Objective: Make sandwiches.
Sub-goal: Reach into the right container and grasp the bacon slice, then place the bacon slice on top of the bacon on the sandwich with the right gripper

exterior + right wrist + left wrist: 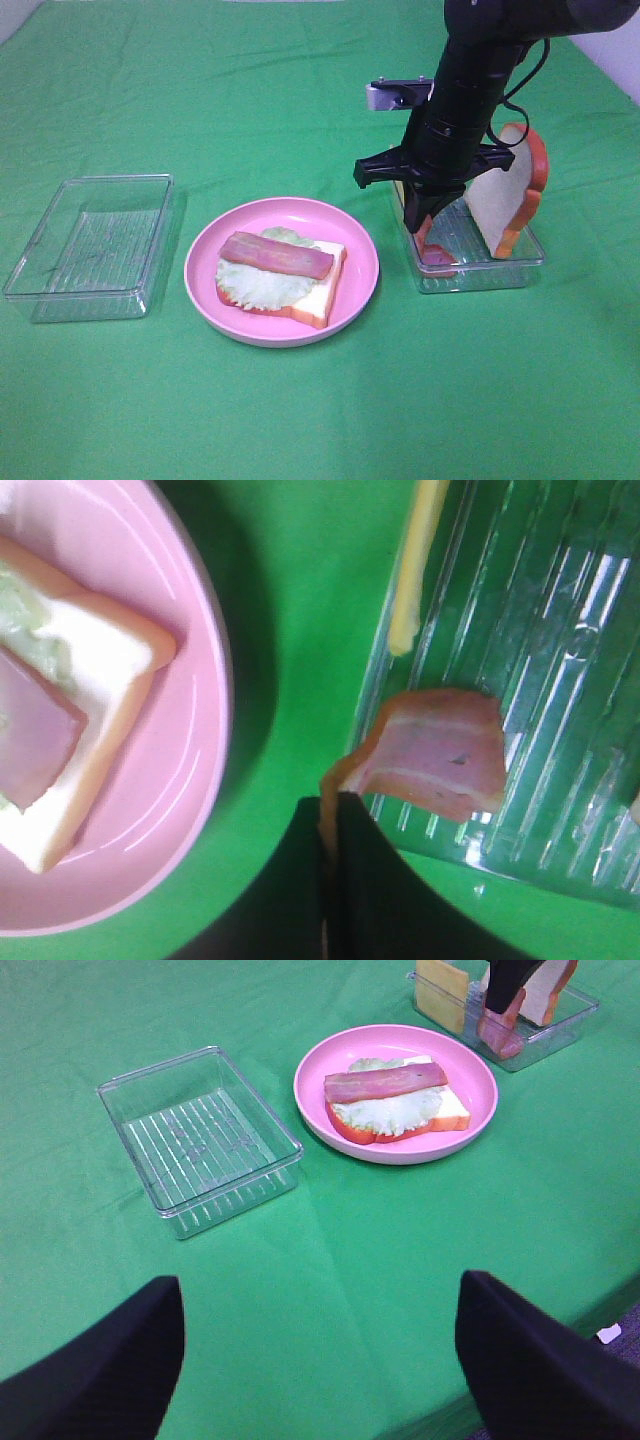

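My right jaws were clamped on the end of a bacon strip (440,750) in the clear tray (560,630); my left jaws hung wide above the desk (330,1290).

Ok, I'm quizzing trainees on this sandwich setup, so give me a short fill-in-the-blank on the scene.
1. The pale green lettuce leaf on the round pink plate is topped by a strip of ____.
2. The right gripper has its jaws ____ on a second pinkish-red strip.
3. The left gripper has its jaws ____.
Missing words: bacon; shut; open.
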